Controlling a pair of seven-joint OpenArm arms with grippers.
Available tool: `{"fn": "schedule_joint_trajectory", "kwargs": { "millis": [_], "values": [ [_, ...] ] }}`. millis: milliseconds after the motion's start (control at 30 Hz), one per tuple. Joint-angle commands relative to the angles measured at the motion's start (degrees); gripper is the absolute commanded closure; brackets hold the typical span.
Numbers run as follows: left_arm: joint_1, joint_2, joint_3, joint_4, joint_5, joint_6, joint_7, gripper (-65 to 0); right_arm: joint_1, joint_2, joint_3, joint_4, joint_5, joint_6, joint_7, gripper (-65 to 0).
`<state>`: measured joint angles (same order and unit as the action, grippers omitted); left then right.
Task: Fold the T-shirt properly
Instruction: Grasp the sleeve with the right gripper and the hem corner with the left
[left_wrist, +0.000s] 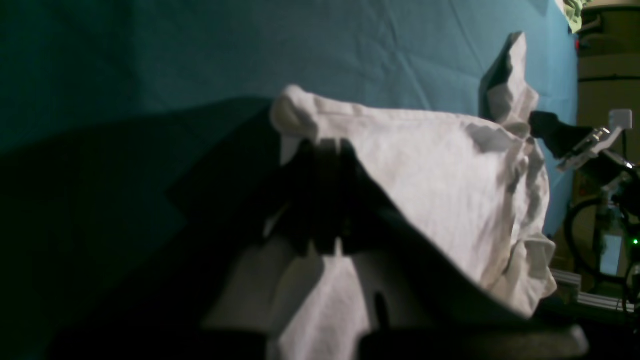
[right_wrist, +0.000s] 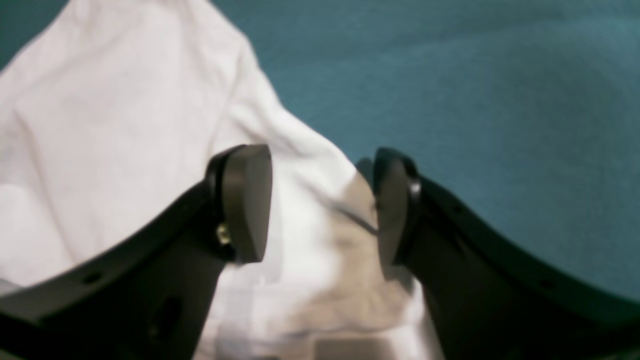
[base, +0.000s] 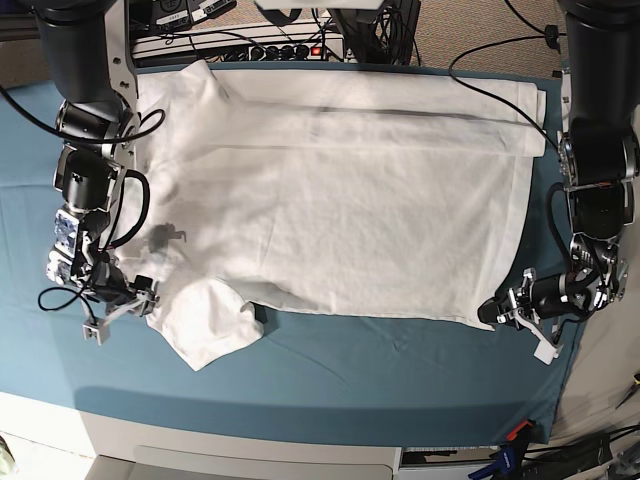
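Note:
The white T-shirt (base: 340, 200) lies spread flat on the teal table cloth (base: 350, 370), neck end toward the base view's left. At the shirt's lower right hem corner my left gripper (base: 492, 312) is shut on the fabric. In the left wrist view its dark fingers (left_wrist: 325, 195) pinch the T-shirt (left_wrist: 450, 185), which rises in a fold over them. My right gripper (base: 148, 288) sits at the near sleeve. In the right wrist view this gripper (right_wrist: 322, 205) stands open, its pads either side of the sleeve's edge (right_wrist: 310, 235).
Cables and a power strip (base: 270, 45) run along the table's back edge. The table's white front edge (base: 250, 440) lies below the cloth. A greenish cloth (left_wrist: 575, 10) shows past the table's far corner in the left wrist view.

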<state>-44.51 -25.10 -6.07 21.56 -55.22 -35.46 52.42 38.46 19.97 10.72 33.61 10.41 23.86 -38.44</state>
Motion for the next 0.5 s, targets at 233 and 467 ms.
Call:
{"fn": "schedule_joint_trajectory", "kwargs": {
  "millis": [233,467],
  "values": [
    [-2.16,-0.76,-0.07,0.85,-1.86,-0.63,-1.01,0.0,1.66,0.66,-1.25,0.68,-4.35,-0.94,2.03,-0.4],
    [-2.14,-0.79,-0.07,0.85,-1.86,-0.63,-0.92,0.0,1.53,0.66,-1.25,0.9,-5.99,-0.94,5.95,0.0]
  ]
}}
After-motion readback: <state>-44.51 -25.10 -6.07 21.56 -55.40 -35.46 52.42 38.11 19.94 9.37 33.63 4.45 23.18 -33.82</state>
